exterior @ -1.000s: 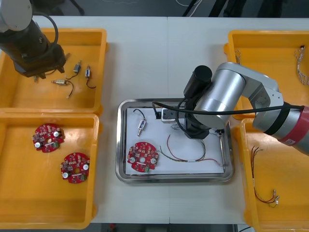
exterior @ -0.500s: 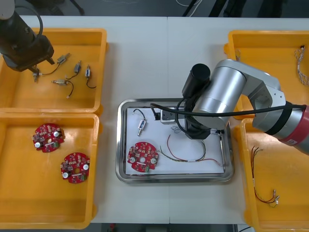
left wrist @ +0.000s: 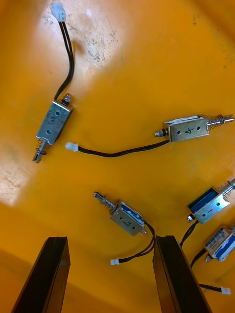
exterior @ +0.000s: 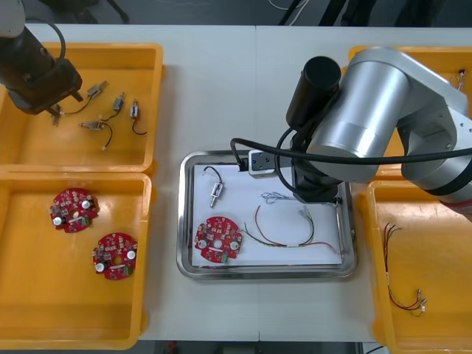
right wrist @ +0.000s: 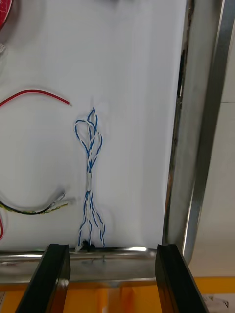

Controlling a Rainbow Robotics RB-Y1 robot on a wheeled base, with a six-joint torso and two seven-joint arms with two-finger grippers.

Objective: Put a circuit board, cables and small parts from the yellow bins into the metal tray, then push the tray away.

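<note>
The metal tray [exterior: 189,221], white inside, holds a red circuit board [exterior: 217,240], a small metal part [exterior: 215,194], a red and yellow cable [exterior: 289,234] and a twisted blue and white cable [exterior: 275,197]. My right gripper [right wrist: 111,279] hangs open above the tray's edge. The blue and white cable [right wrist: 89,161] lies loose on the white floor just beyond its fingers. My left gripper [left wrist: 115,276] is open over the far left yellow bin [exterior: 151,103]. Several small metal parts [left wrist: 125,218] with black leads lie below it, none between its fingers.
The near left bin [exterior: 22,295] holds two more circuit boards [exterior: 71,210]. Blue and white cables [exterior: 461,103] lie in the far right bin, red and yellow cables [exterior: 402,295] in the near right one. My right arm [exterior: 369,118] hides the tray's far right corner.
My right arm has lifted off the tray, and the blue and white cable now lies free on the tray floor. The left arm shifted slightly over its bin.
</note>
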